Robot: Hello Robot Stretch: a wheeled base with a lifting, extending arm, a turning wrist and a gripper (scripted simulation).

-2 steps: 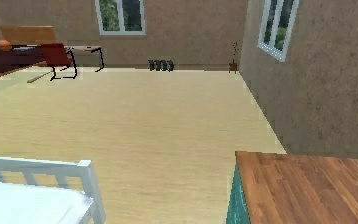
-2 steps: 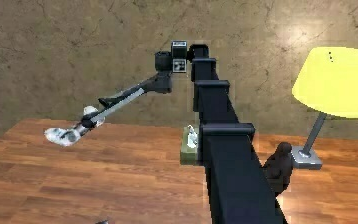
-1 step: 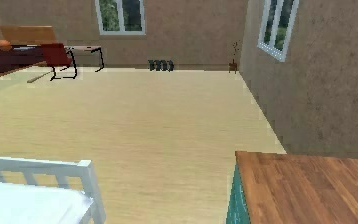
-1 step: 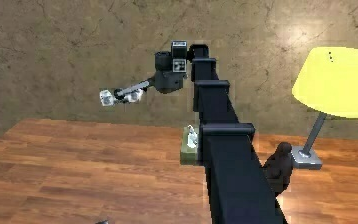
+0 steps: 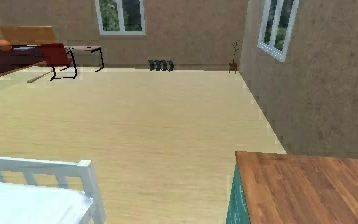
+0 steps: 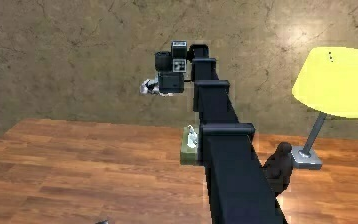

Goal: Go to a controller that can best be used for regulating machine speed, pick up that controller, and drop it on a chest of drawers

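A small pale object (image 6: 147,88) is being held by the jaws, clear of the wooden top (image 6: 77,165); their spread cannot be told.

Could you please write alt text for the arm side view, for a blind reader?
The robot's dark arm reaches out over a wooden top toward a mottled brown wall, its gripper at the far end. A yellow lamp, a small dark figure and a greenish box stand on it.
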